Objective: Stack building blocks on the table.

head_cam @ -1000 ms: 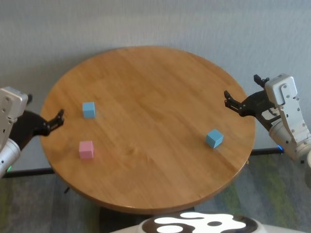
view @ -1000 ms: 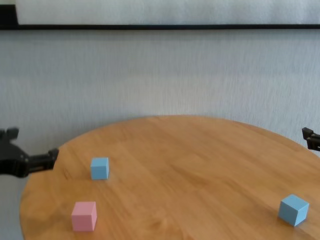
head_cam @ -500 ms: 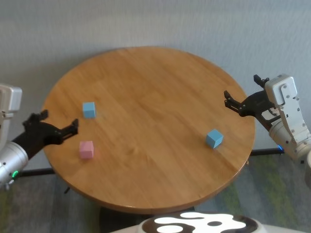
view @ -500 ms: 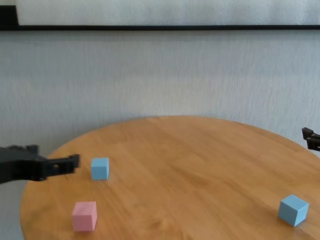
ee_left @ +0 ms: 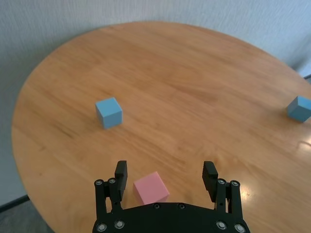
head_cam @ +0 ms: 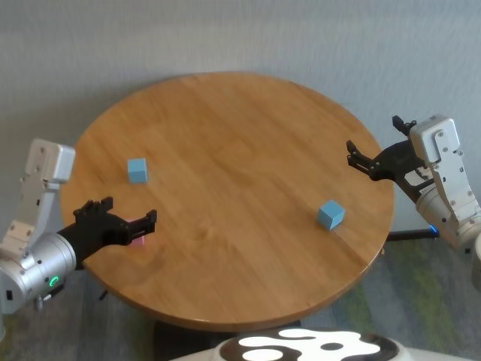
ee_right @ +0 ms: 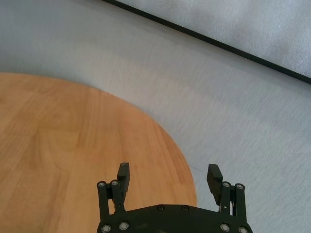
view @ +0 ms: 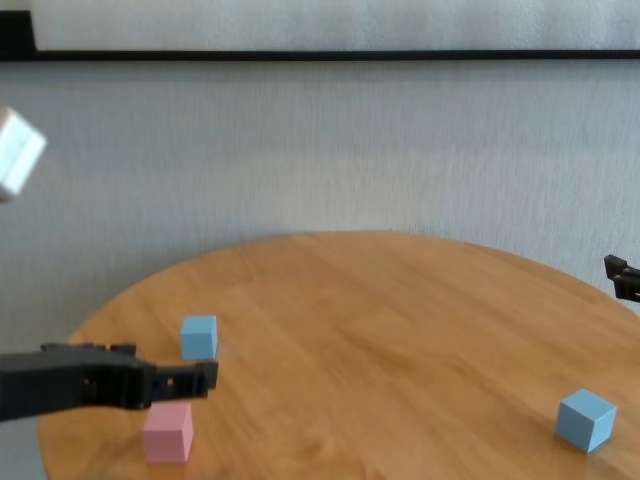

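While jaws gape empty, my left gripper [ee_left: 165, 175] hovers over pink block [ee_left: 151, 188] at table's [head_cam: 248, 135] eight o'clock, lining up grasp; right gripper [head_cam: 359, 161] waits released at three o'clock.

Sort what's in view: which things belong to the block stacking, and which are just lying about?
Job: pink block, under the open left gripper; blue block on the left; blue block on the right; table.
Lying about: nothing else. Open right gripper idle at table's right edge.

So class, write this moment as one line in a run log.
left end effector: open, above pink block | right end effector: open, parked at table edge | blocks: unstacked
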